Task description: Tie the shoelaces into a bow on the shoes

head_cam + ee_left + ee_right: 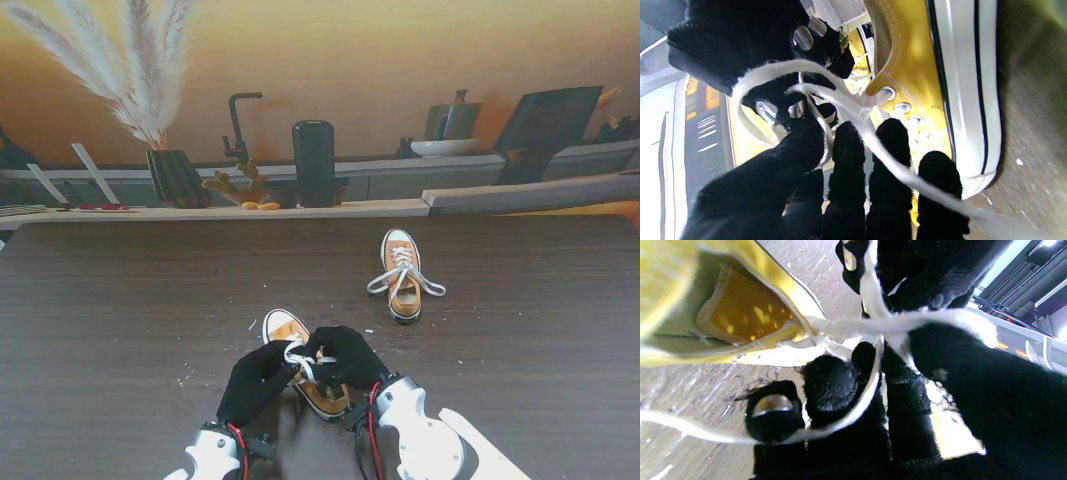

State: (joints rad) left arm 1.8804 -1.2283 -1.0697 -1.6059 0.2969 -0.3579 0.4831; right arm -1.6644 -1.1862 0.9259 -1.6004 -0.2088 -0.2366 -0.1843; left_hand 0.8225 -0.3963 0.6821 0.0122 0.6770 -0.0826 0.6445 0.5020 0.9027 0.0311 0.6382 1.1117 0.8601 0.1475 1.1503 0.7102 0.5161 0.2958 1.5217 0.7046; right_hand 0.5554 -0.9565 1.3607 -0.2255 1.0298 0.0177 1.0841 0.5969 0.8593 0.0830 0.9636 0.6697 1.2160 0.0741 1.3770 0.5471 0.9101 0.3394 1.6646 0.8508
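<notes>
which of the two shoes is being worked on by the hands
The nearer shoe, right in front of me: the left hand and right hand both grip its white lace. The farther shoe lies untouched to the right.

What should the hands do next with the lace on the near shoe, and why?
Probably draw the two hands apart, gently, to tighten the crossing. The left hand and right hand both pinch the white lace over the near shoe, and the wrist views show the strands crossed but loose, with no finished bow like that on the far shoe.
</notes>
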